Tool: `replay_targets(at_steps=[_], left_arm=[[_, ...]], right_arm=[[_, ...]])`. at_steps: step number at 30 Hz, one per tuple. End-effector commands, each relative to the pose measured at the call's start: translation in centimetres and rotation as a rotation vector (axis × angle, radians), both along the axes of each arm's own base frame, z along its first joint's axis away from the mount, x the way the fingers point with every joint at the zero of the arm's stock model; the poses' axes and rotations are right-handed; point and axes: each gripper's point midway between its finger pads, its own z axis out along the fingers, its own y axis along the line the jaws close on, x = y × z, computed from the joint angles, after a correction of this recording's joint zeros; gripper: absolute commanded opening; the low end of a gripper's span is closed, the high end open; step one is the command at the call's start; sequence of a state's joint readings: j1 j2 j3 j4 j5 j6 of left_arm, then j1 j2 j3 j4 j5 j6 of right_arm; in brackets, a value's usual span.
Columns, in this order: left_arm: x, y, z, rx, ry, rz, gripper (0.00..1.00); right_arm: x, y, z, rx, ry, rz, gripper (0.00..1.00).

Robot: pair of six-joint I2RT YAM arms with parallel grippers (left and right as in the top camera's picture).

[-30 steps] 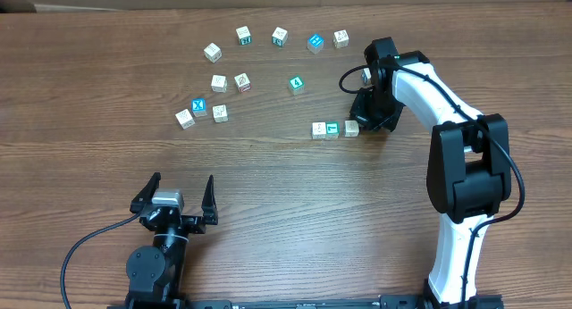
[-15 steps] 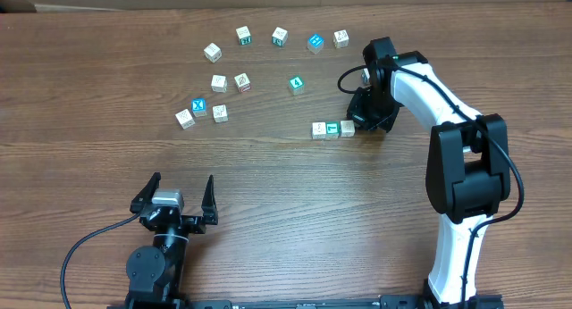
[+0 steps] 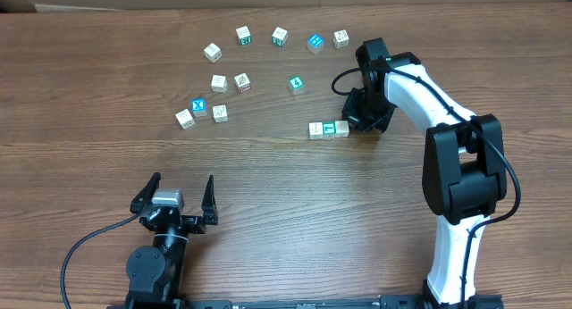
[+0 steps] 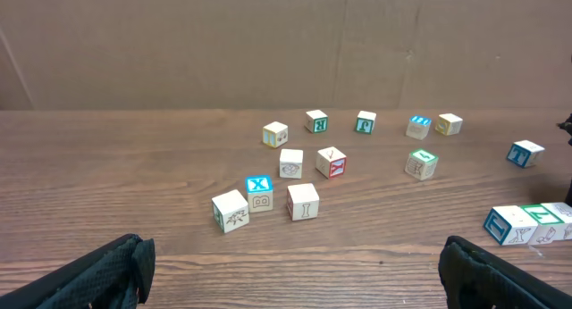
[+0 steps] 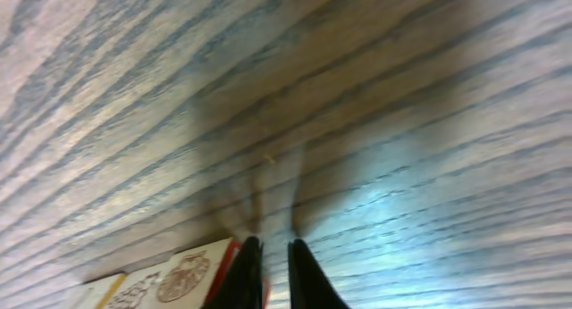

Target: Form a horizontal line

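Note:
The horizontal line [image 3: 330,129] is a row of three small cubes touching side by side, whitish at both ends with a teal-green face in the middle. It also shows at the right edge of the left wrist view [image 4: 529,223]. My right gripper [image 3: 356,120] is shut and empty, its fingertips [image 5: 269,254] low on the wood against the right end cube [image 5: 183,273]. My left gripper [image 3: 174,195] is open and empty near the front edge, far from the row; its fingers frame the left wrist view [image 4: 290,273].
Several loose cubes lie scattered behind and left of the row: an arc at the back [image 3: 280,36], a teal one [image 3: 296,83] and a cluster with a blue X cube [image 3: 198,106]. A cardboard wall [image 4: 268,41] stands behind the table.
My right gripper has moved left, pushing the end cube against the teal-faced one. The gap in the row has closed and the row has slid slightly left. The left arm has not moved.

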State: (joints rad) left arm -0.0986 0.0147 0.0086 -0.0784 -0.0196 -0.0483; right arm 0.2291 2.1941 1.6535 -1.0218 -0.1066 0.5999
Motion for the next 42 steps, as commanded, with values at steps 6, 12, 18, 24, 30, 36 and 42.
replay_targets(at_steps=[6, 12, 18, 24, 30, 36, 42], left_arm=[[0.0, 0.0, 0.1, 0.019, -0.01, 0.001, 1.0], [0.0, 0.0, 0.1, 0.019, -0.01, 0.001, 1.0], [0.0, 0.0, 0.1, 0.018, -0.01, 0.001, 1.0], [0.0, 0.0, 0.1, 0.019, -0.01, 0.001, 0.99], [0.0, 0.0, 0.1, 0.019, -0.01, 0.001, 1.0], [0.0, 0.0, 0.1, 0.019, -0.01, 0.0, 0.99], [0.0, 0.0, 0.1, 0.019, -0.01, -0.001, 1.0]], right_arm=[[0.2, -2.0, -0.2, -0.114, -0.018, -0.005, 0.1], [0.1, -3.3, -0.2, -0.186, -0.019, -0.01, 0.1], [0.1, -3.5, -0.2, -0.197, -0.019, -0.006, 0.1], [0.6, -3.4, 0.8, -0.194, -0.041, 0.042, 0.04], [0.8, -3.2, 4.3, -0.185, -0.074, 0.043, 0.04], [2.8, 0.7, 9.3, -0.01, -0.183, 0.15, 0.15], [5.3, 5.6, 14.5, 0.113, -0.344, 0.219, 0.25]])
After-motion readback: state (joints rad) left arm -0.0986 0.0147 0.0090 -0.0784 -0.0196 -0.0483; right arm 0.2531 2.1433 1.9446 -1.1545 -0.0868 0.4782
